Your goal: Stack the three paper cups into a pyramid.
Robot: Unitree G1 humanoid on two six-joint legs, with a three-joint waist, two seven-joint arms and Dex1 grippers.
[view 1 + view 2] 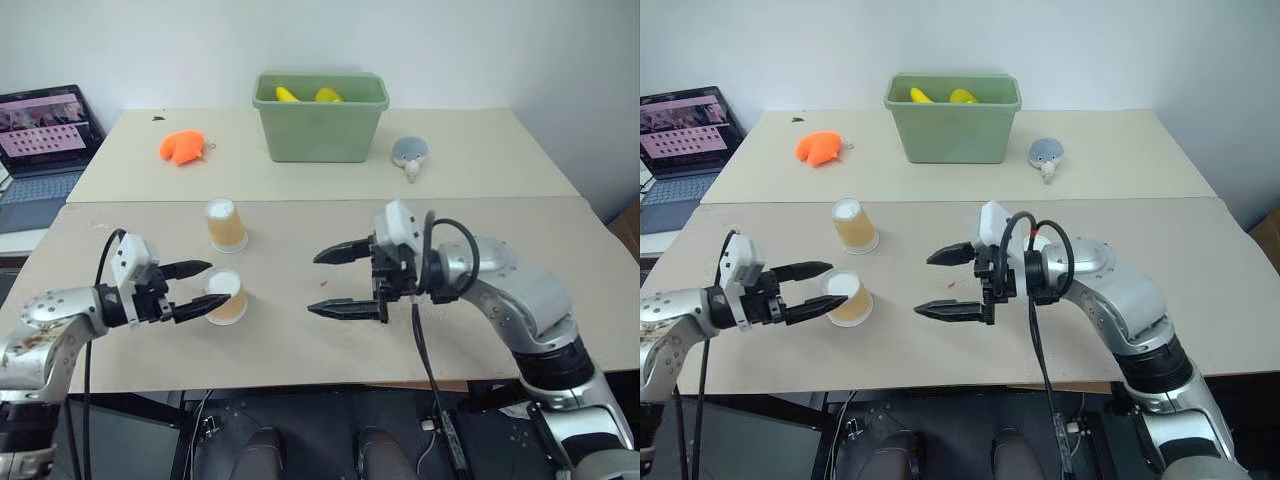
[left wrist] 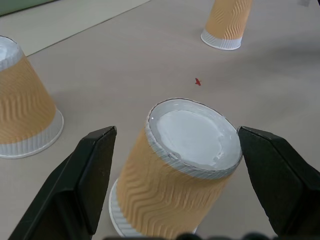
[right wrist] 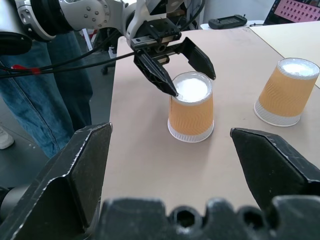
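Three paper cups stand upside down on the tan table. The near cup (image 1: 226, 296) sits between the fingers of my open left gripper (image 1: 207, 284), with a gap on the left side only in the left wrist view, where it shows as the cup (image 2: 175, 180). A second cup (image 1: 226, 224) stands just behind it. The third cup (image 2: 227, 22) stands farther off, past a small red speck (image 2: 197, 81). In the head views my right arm hides this cup. My right gripper (image 1: 314, 283) hovers open at mid-table, pointing towards the left gripper, with nothing between its fingers.
A green bin (image 1: 320, 140) holding yellow items stands at the back centre. An orange toy (image 1: 181, 147) lies to its left and a grey-blue toy (image 1: 409, 153) to its right. A laptop (image 1: 40, 140) sits at the far left. A person's legs (image 3: 45, 90) stand beside the table.
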